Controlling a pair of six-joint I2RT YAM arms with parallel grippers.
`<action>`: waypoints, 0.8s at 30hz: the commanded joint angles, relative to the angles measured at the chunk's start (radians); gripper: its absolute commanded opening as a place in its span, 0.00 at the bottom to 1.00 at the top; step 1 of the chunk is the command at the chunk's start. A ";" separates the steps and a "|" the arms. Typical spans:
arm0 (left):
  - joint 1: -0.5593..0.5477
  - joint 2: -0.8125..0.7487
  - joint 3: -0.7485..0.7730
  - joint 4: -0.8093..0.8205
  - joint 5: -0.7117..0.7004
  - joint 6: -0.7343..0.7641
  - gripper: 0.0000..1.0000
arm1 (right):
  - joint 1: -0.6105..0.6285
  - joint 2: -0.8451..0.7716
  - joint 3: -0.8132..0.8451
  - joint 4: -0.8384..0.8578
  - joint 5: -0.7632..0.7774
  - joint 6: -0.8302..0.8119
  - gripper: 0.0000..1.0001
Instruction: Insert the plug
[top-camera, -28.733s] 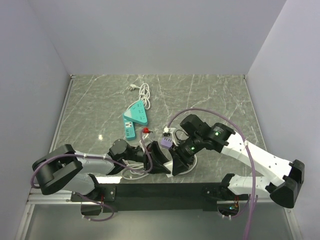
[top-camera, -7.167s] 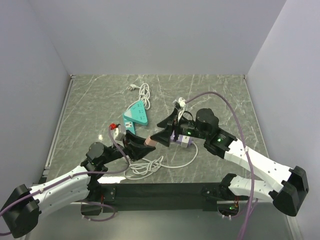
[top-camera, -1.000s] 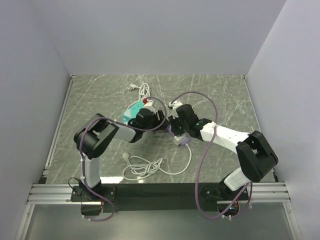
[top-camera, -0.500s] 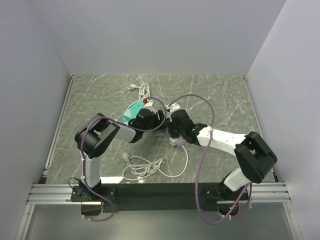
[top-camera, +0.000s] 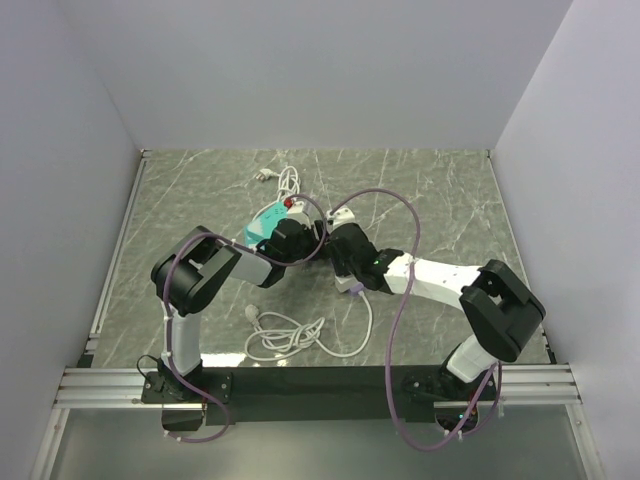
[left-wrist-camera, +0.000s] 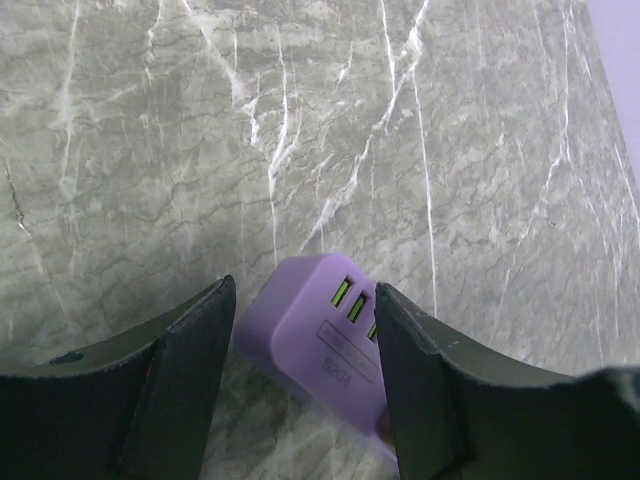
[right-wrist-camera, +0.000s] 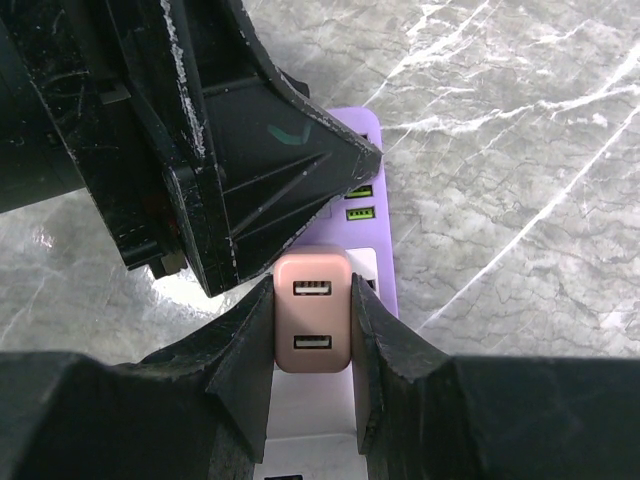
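Note:
My right gripper (right-wrist-camera: 311, 292) is shut on a small brownish-pink cube adapter (right-wrist-camera: 312, 330) with two USB ports and holds it right over the white socket face (right-wrist-camera: 310, 420) of a purple power strip (right-wrist-camera: 386, 270). My left gripper (left-wrist-camera: 305, 292) straddles the end of that purple strip (left-wrist-camera: 312, 345), with a finger close along each side. From above, both grippers meet mid-table, left (top-camera: 316, 246) and right (top-camera: 345, 272). The flat white square block plug sits on the purple strip. A long thin white cable (top-camera: 290, 335) lies coiled near the front.
A teal power strip (top-camera: 262, 228) lies just behind the left gripper. A small pronged plug with a coiled white cable (top-camera: 288, 183) lies at the back. The left gripper's black body (right-wrist-camera: 230, 150) crowds the adapter's upper left. Grey walls enclose the table on three sides.
Over the last second my right arm has shifted left, bringing the adapter closer to the left gripper over the purple strip. The left gripper has stayed in place.

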 joint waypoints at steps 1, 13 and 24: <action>-0.022 0.021 -0.027 -0.064 0.016 0.005 0.65 | 0.037 0.092 -0.051 -0.081 -0.056 0.056 0.00; 0.002 -0.068 -0.028 -0.108 -0.003 0.045 0.68 | 0.035 -0.040 0.032 -0.079 0.054 0.046 0.04; 0.044 -0.137 0.048 -0.193 -0.044 0.100 0.82 | 0.000 -0.095 0.042 0.008 0.051 -0.019 0.73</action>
